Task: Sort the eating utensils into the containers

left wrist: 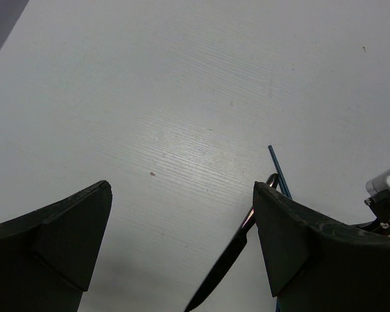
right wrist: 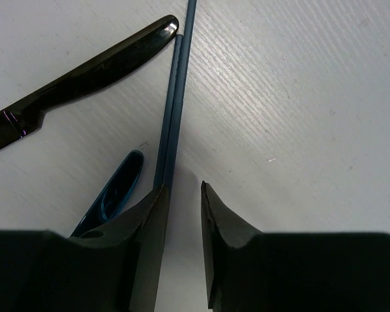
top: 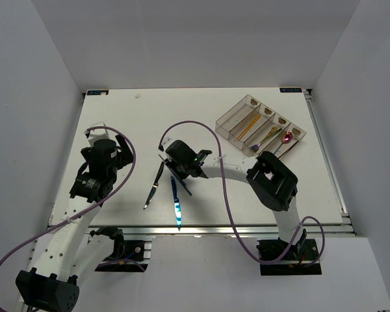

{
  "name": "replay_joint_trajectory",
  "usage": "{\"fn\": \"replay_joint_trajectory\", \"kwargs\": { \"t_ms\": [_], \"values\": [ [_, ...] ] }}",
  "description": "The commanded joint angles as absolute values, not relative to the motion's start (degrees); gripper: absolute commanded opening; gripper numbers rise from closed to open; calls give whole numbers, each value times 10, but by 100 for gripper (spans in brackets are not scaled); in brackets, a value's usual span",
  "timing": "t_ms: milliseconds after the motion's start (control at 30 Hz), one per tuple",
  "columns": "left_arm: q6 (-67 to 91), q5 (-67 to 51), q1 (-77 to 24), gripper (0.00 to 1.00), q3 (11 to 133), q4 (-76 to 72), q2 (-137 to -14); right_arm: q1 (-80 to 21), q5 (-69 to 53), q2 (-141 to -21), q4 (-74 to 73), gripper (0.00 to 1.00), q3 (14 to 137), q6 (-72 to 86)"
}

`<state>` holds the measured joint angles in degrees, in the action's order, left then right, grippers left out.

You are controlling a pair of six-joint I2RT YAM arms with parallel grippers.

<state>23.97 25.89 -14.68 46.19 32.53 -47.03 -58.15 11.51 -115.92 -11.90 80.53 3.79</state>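
Blue chopsticks [right wrist: 175, 97] run straight ahead from the right pincer [right wrist: 183, 188] and pass under its left fingertip. Its jaws stand narrow, with bare tabletop [right wrist: 299, 97] showing in the gap. Just left of that fingertip lies a blue knife [right wrist: 117, 188], and farther ahead-left a black knife [right wrist: 84, 75]. The left pincer [left wrist: 182, 187] hangs wide, the black knife just inside its right finger. Well apart from both pincers sits the tray [top: 229, 123], holding a gold utensil [top: 249, 125] and a purple spoon [top: 286, 137].
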Motion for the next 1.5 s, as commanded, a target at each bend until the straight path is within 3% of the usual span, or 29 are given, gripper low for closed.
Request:
{"fn": "replay_joint_trajectory", "kwargs": {
  "t_ms": [0, 1067, 1267, 1467],
  "values": [
    [238, 252, -145, 98, 461, 323, -461, -584, 120, -1170, -121, 32, 831, 26],
    [237, 249, -145, 98, 461, 322, -456, -584, 117, -1201, -148, 32, 843, 30],
    [237, 249, -145, 98, 461, 322, -456, -577, 123, -1212, -161, 23, 849, 34],
    [237, 249, -145, 98, 461, 321, -454, -549, 115, -1204, -168, 4, 820, 55]
  ]
}}
